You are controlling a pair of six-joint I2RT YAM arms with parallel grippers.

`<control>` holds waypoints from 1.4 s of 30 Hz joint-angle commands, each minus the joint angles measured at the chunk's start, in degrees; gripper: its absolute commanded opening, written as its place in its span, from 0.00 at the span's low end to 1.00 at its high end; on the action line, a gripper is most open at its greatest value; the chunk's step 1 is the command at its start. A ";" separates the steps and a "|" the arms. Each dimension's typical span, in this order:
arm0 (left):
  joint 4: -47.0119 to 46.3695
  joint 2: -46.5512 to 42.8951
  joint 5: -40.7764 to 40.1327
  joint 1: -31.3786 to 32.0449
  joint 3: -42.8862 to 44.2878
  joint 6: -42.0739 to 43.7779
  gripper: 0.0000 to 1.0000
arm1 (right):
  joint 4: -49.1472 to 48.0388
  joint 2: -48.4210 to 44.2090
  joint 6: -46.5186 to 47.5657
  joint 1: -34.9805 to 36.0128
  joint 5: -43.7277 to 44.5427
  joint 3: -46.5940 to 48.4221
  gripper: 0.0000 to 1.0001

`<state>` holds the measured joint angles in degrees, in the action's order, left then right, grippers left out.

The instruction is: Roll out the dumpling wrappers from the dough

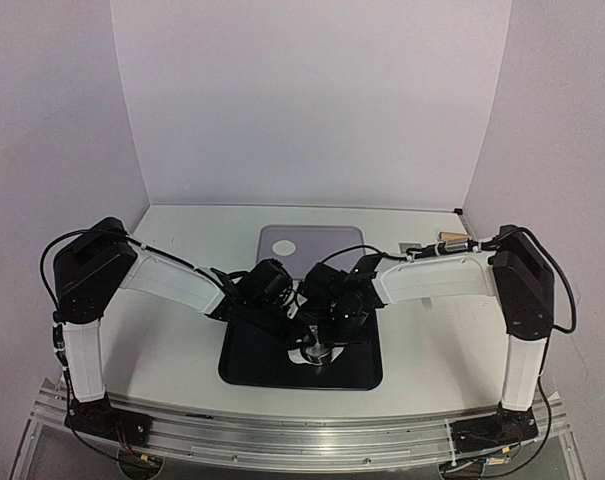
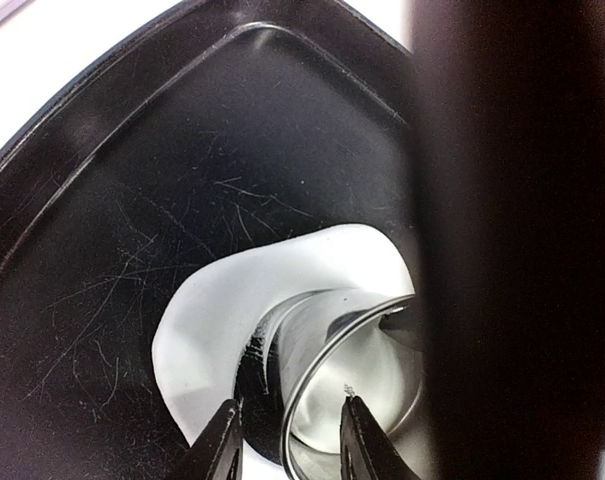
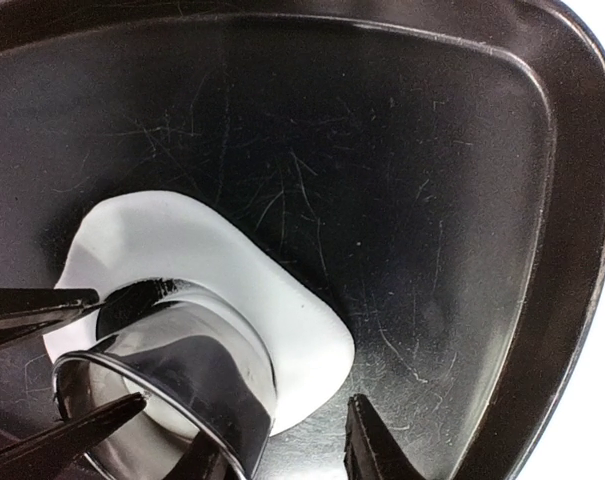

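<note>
A flattened white dough [image 3: 297,330] lies on the black tray [image 1: 252,365], and a small metal ring [image 3: 197,375] stands pressed into it. Seen from the left wrist, the dough [image 2: 207,325] curls round the ring [image 2: 312,360]. My left gripper [image 2: 289,435] is open, one finger outside the ring wall and one inside, neither touching it. Open too, my right gripper [image 3: 282,450] straddles the near wall, its outer fingertip [image 3: 365,435] clear of the ring above bare tray. From above, both grippers meet over the ring [image 1: 317,352]. One dumpling wrapper [image 1: 284,246] lies on a grey plate [image 1: 327,245].
A wooden rolling pin [image 1: 450,244] lies at the back right of the white table [image 1: 182,240]. The tray's raised rim [image 3: 572,200] runs well clear to the right of the dough. White walls close the table in at the back and sides.
</note>
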<state>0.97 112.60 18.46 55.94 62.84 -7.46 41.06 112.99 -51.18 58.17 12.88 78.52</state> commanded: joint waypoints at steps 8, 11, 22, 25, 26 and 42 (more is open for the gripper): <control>16.93 3.62 3.09 0.31 0.88 3.18 0.36 | -1.27 -5.05 -1.42 0.28 3.91 1.41 0.14; 17.02 3.68 3.42 0.37 0.90 3.25 0.36 | -1.25 -4.77 -1.81 0.34 3.53 1.35 0.09; 16.93 3.81 3.69 0.31 1.16 3.24 0.36 | -1.33 -2.44 -2.48 0.55 1.10 2.62 0.00; 17.13 3.77 3.64 0.26 1.31 3.32 0.36 | -1.35 -2.15 -2.52 0.70 0.67 2.78 0.00; 17.07 3.77 3.64 0.23 1.41 3.33 0.36 | -1.25 -2.01 -2.52 0.78 0.55 2.92 0.00; 18.80 2.98 2.67 -1.00 3.78 3.68 0.34 | -1.42 -0.56 -2.03 1.44 -3.83 4.08 0.00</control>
<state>9.83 112.94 22.20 55.05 67.22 -5.40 42.04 112.73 -54.65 58.83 9.47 79.20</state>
